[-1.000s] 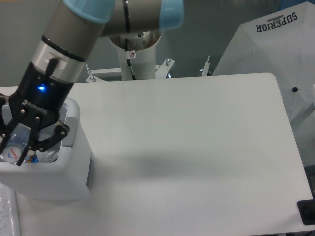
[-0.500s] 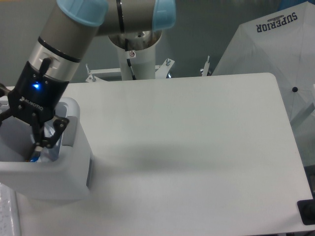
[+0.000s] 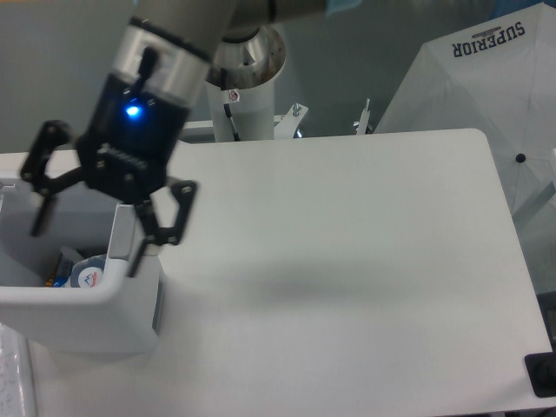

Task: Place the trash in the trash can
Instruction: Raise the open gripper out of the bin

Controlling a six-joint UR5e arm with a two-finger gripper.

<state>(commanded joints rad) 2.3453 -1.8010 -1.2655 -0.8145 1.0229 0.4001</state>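
From the camera, the gripper (image 3: 87,248) hangs above the bin (image 3: 95,313) at the table's (image 3: 347,261) left edge, jaws spread wide and holding nothing. The bottle (image 3: 85,273) lies inside the bin, its label showing.

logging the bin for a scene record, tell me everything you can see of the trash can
The trash can is a boxy white plastic bin with rounded corners and a thick rim, standing upright at the table's left edge, partly cut off by the frame. A grey panel shows on its right side. Inside lie a clear bottle with a red-and-blue label and some small coloured bits. The open gripper hangs above its opening; no contact with the rim can be made out.
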